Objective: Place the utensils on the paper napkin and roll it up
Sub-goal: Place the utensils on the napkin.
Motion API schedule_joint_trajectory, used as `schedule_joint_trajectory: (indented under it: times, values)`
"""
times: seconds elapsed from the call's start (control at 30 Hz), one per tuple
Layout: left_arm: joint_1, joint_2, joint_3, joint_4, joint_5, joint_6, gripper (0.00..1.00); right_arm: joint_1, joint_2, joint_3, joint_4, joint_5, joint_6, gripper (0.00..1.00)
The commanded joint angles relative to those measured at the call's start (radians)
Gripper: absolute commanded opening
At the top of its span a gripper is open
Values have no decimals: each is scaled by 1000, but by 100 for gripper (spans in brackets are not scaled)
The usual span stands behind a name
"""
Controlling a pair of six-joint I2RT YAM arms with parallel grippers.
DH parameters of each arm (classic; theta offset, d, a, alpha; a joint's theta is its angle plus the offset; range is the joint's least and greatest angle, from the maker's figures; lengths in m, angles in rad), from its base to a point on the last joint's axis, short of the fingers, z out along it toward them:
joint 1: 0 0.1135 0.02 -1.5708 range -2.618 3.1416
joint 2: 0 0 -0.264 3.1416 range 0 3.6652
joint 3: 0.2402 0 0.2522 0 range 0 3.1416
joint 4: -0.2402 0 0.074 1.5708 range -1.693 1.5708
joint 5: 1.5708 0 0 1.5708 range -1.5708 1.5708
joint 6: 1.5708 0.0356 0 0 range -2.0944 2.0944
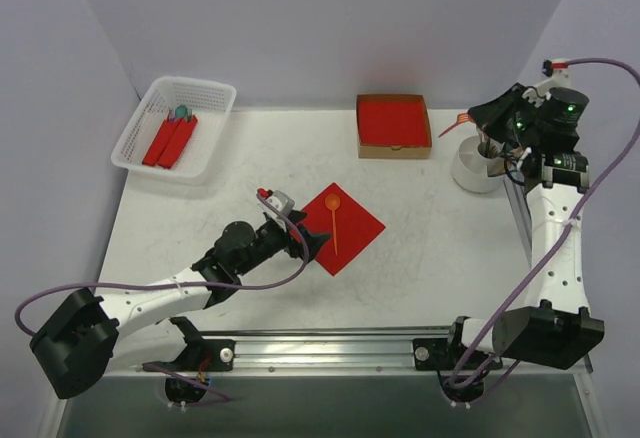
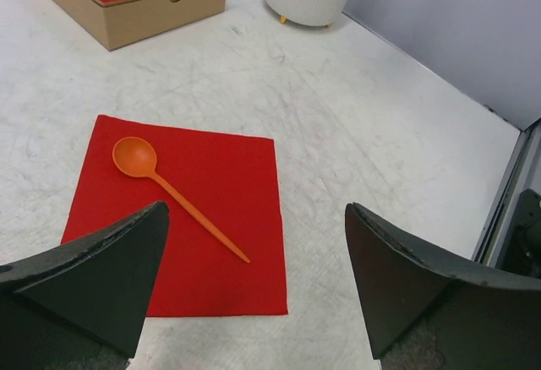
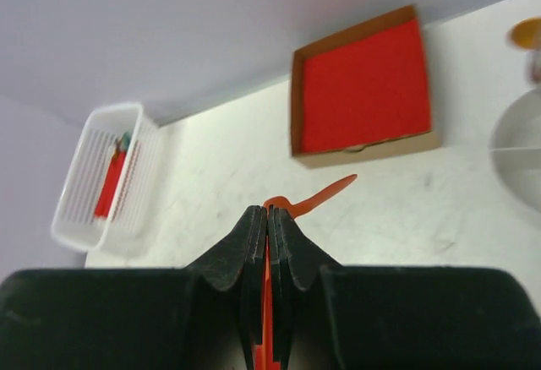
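Table: white, marbled.
Basket: far left corner, red rolls inside.
Cardboard box: far edge, red stack in it.
Paper napkin: flat at mid-table, turned cornerwise.
Left gripper: jaws wide apart at the napkin's near-left edge.
Right gripper: above the far right corner — clamped on an orange utensil.
Orange spoon: lying on the napkin, bowl toward the far edge.

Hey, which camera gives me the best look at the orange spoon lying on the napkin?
The left wrist view. There the spoon sits close and sharp, bowl and handle both clear, lying diagonally on the napkin. The top view shows the spoon whole but tiny. The right wrist view does not show it at all.
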Motion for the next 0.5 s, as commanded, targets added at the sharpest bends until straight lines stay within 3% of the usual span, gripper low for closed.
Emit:
schedule_joint_trajectory:
  times: [0.0, 0.3, 0.47]
  values:
    - [-12, -31, -13, 100, -22, 96, 94, 121, -53, -41, 9, -55, 72, 0]
    - [-27, -72, -71, 177, 31, 220, 94, 513, -137, -184, -41, 40, 198, 0]
    - [-45, -77, -86, 174, 29, 278, 96, 665, -192, -249, -48, 121, 244, 0]
